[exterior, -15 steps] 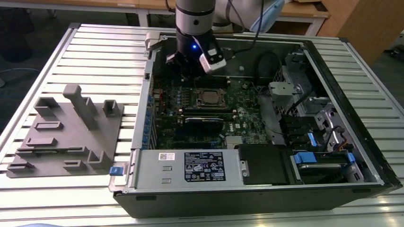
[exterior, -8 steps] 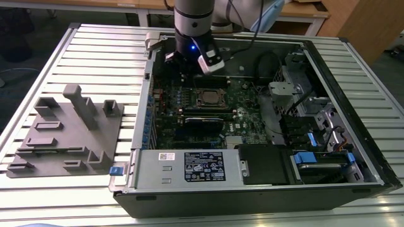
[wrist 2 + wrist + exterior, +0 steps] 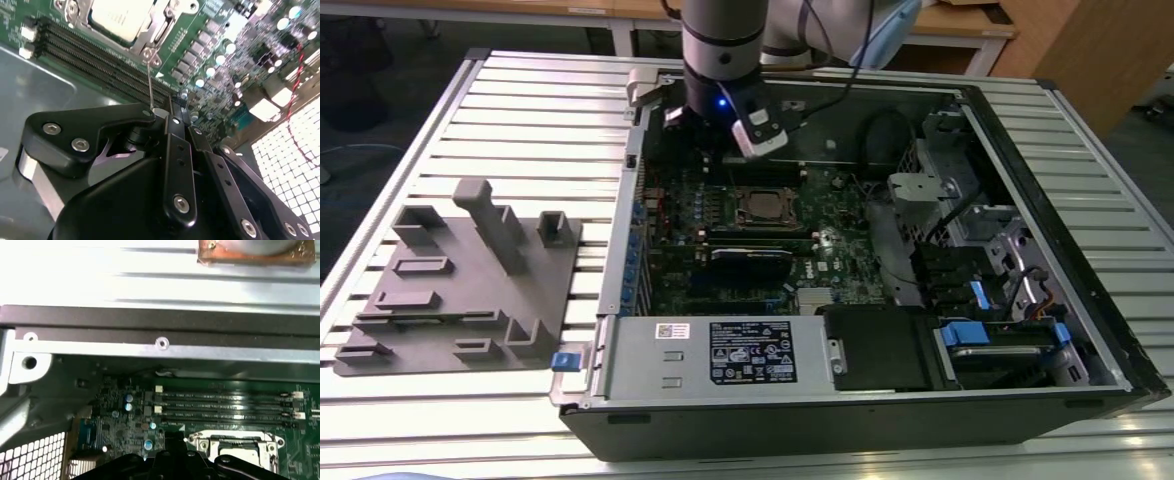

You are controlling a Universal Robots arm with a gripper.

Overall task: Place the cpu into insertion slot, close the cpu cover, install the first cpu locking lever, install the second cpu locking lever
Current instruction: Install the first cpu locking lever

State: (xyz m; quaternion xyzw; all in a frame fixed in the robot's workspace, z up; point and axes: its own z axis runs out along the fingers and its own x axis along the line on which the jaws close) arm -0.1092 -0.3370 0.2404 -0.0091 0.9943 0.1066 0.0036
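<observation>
In the exterior view my gripper [image 3: 711, 150] hangs inside the open computer case, just beyond the insertion slot [image 3: 765, 205] on the green motherboard [image 3: 720, 270]. The second wrist view shows the cpu [image 3: 117, 17], pale silver, lying in the slot with the metal cpu cover [image 3: 162, 27] framing it. A thin wire locking lever [image 3: 150, 80] runs from the socket corner to the tip of my gripper [image 3: 162, 111], whose black links converge shut. The lever is not pinched; whether it is touched is hidden. The slot's rim [image 3: 200, 444] also appears in the first wrist view.
Black memory slots [image 3: 220, 405] lie between the socket and the case's metal wall [image 3: 160, 352]. A power supply [image 3: 720, 350], blue-tabbed drive bays [image 3: 974, 335] and cables [image 3: 894, 150] crowd the case. A grey fixture [image 3: 454, 280] sits on the slatted table at the exterior view's left.
</observation>
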